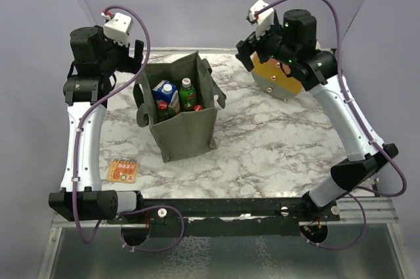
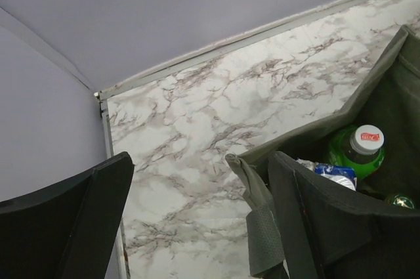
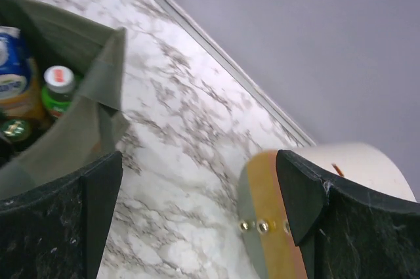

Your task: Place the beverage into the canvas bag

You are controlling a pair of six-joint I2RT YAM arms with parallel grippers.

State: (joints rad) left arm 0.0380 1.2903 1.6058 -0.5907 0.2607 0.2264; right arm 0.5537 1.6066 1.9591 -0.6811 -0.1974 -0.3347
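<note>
The olive-green canvas bag (image 1: 187, 131) stands upright on the marble table, left of centre. Inside it are a green bottle with a white cap (image 1: 188, 93), a blue-and-white carton (image 1: 166, 94) and other red-capped drinks. My left gripper (image 1: 138, 56) is open and empty beside the bag's rear left corner. In the left wrist view, the left gripper (image 2: 197, 226) has one finger (image 2: 328, 226) over the bag's rim (image 2: 387, 88), with the green bottle (image 2: 357, 151) beyond. My right gripper (image 1: 246, 52) is open and empty at the back right. In the right wrist view (image 3: 197, 207), the bag (image 3: 72, 49) lies to its left.
A cream-and-orange cylinder (image 1: 279, 79) lies on its side under my right gripper, and shows by the right finger in the right wrist view (image 3: 275, 226). An orange snack packet (image 1: 123, 171) lies near the front left. Grey walls enclose the table on three sides.
</note>
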